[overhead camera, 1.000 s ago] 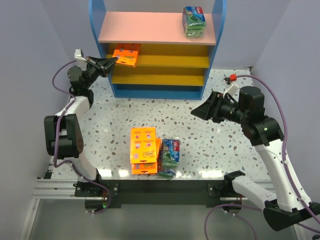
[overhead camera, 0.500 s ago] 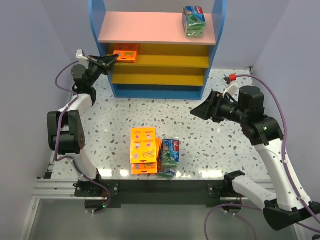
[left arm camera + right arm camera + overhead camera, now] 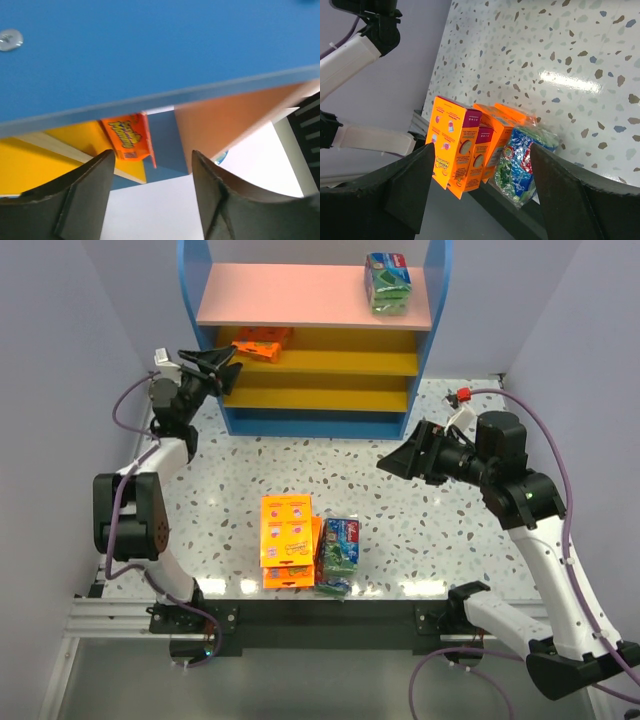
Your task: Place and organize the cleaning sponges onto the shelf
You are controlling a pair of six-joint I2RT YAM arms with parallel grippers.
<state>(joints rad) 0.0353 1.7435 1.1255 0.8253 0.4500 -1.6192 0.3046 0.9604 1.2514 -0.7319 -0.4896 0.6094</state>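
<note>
The shelf (image 3: 315, 422) stands at the back, its blue side panel (image 3: 150, 50) filling the top of the left wrist view. One orange sponge pack (image 3: 262, 342) (image 3: 127, 137) lies on the upper yellow board. My left gripper (image 3: 234, 362) (image 3: 152, 170) hangs open just left of it, apart from it, nothing between its fingers. A green-and-blue pack (image 3: 388, 282) rests on the pink top board. Near the front edge lie several stacked orange packs (image 3: 287, 540) (image 3: 455, 145) beside another green-and-blue pack (image 3: 338, 555) (image 3: 520, 165). My right gripper (image 3: 392, 462) (image 3: 482, 170) is open and empty, above the table and pointing at that pile.
Grey walls close in both sides of the speckled table (image 3: 450, 540). The left arm's white link (image 3: 350, 55) shows in the right wrist view. A red-tipped part (image 3: 463, 396) sits at the back right by the right arm.
The left gripper has opened and let go of the orange pack, which now lies further in on the upper yellow board. The right gripper has opened wider.
</note>
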